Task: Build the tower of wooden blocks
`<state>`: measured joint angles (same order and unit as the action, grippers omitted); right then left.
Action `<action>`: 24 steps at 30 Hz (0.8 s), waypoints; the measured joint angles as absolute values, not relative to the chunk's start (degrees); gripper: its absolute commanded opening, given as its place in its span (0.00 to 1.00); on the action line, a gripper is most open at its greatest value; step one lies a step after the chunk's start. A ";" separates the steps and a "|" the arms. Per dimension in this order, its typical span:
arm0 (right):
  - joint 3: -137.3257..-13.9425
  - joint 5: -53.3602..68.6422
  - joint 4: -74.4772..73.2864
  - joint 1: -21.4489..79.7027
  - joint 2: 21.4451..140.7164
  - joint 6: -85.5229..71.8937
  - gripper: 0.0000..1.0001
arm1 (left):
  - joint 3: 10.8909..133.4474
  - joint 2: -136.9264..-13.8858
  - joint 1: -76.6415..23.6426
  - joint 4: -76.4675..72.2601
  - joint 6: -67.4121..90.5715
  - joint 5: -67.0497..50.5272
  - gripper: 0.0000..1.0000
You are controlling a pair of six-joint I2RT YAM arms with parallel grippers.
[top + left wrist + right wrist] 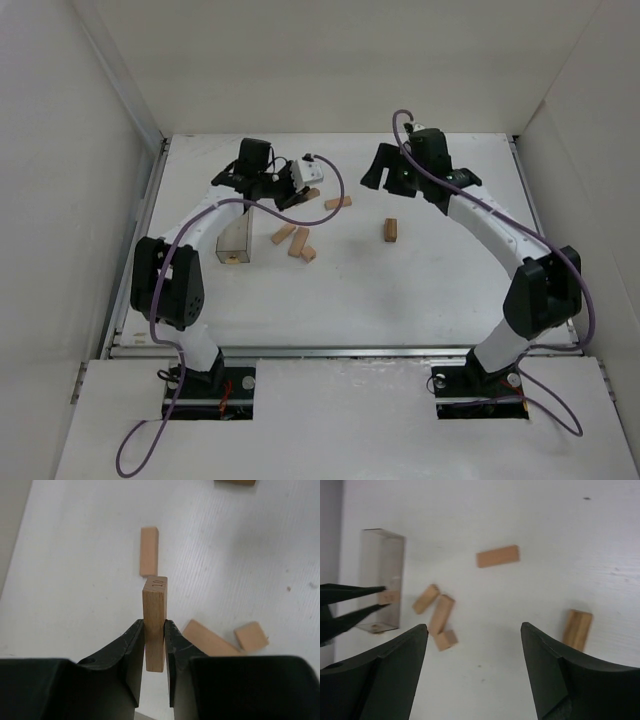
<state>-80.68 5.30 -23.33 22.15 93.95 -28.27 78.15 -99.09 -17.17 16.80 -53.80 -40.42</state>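
- While the left gripper (155,626) hangs over the far left part of the table (420,290), its jaws are clamped on the two broad sides of one wood block (155,600), which it holds on end, clear of the surface, with a stamped "10" on its upper end.
- From above, this held piece is probably the tan bit at the gripper's tip, though the camera housing makes that hard to confirm.
- The three loose blocks (298,243) lie flat in a tight cluster near the middle of the table, just right of the clear plastic box (235,240).
- A fourth block (338,203) lies flat, closer to the far edge.
- A fifth block (390,230) sits alone, well right of the cluster.
- The right gripper (474,628) hovers over the far right part, jaws wide apart, gripping nothing.
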 measured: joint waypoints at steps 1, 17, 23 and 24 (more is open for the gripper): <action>-81.10 7.49 -21.82 22.13 93.62 -28.88 0.82 | 77.67 -97.97 -18.04 15.18 -51.44 -39.97 0.00; -84.66 27.16 -13.98 26.85 100.86 -32.58 0.77 | 77.38 -95.55 -23.42 8.38 -39.42 -33.76 0.00; -85.01 27.83 -12.53 27.05 101.10 -32.84 0.72 | 77.38 -95.55 -24.73 8.40 -39.31 -33.34 0.00; -85.41 27.75 -12.56 27.05 101.38 -32.99 0.71 | 77.38 -95.55 -24.95 8.43 -39.31 -33.36 0.00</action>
<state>-85.41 27.75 -12.56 27.05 101.38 -32.99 77.38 -95.55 -24.95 8.43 -39.31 -33.36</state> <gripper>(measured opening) 0.729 0.166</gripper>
